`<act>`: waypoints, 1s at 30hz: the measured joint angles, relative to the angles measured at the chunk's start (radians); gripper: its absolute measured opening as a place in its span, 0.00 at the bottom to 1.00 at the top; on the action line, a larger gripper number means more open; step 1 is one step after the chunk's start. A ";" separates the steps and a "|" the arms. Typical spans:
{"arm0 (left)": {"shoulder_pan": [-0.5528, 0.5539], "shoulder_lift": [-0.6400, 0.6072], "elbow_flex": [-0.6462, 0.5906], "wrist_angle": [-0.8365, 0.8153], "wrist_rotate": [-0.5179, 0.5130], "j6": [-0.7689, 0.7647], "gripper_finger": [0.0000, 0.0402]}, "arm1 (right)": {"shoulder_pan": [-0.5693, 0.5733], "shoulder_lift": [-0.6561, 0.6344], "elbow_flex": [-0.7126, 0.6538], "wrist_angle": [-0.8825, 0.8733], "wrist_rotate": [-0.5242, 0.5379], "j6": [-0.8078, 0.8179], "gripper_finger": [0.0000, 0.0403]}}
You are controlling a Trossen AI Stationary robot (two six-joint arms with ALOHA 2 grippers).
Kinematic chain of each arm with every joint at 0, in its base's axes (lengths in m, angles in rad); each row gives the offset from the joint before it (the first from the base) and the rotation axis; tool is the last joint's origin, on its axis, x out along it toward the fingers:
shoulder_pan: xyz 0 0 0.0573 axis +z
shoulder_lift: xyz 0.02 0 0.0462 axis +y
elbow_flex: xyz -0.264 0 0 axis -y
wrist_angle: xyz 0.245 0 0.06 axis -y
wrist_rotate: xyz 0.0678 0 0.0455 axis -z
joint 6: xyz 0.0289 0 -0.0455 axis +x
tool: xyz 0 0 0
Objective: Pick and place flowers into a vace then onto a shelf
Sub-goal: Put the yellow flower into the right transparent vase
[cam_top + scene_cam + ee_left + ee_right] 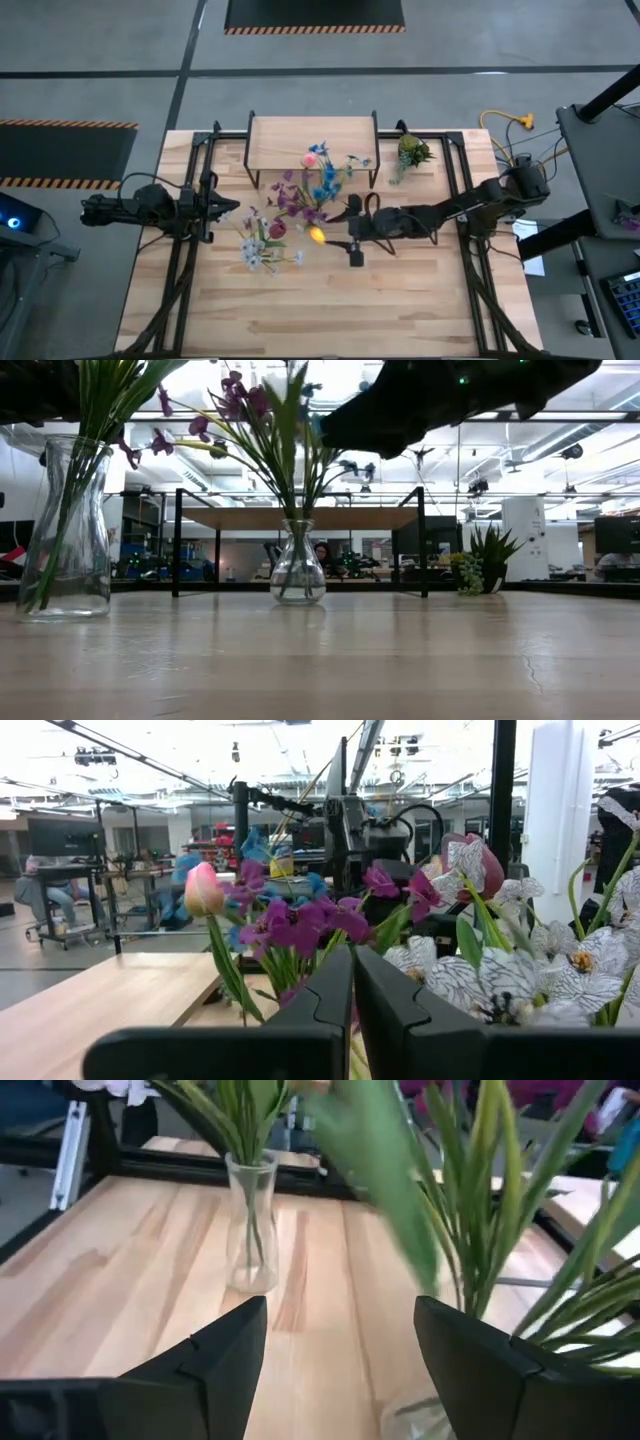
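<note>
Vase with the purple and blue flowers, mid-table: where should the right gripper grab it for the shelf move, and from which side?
Grip the narrow glass neck of the vase, just above its bulbous belly: the belly flares wide, the neck fits between the fingers. Come in level from the right arm's side, under the spreading flowers, since stems crowd the top. The right gripper is already open beside it; the shelf stands just behind.

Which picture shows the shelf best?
The high view: the whole shelf shows from above, at the table's far edge, nothing standing on its board. The low view shows it edge-on with its black legs, behind a vase. The left wrist view shows part of its board.
</note>
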 joint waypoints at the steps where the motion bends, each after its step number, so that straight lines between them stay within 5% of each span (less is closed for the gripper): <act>1: 0.000 0.000 0.000 0.000 0.000 0.000 0.00 | 0.008 -0.008 -0.004 -0.001 0.016 -0.002 0.61; 10: 0.000 0.000 0.000 0.001 0.000 -0.004 0.00 | 0.039 -0.026 0.019 0.010 0.063 -0.089 0.61; 16: 0.000 0.000 0.000 0.001 0.000 -0.004 0.00 | 0.047 -0.026 0.073 -0.010 -0.007 -0.119 0.61; 30: 0.000 0.000 0.000 0.000 0.000 -0.004 0.00 | 0.066 -0.026 0.399 -0.687 -0.020 -0.035 0.61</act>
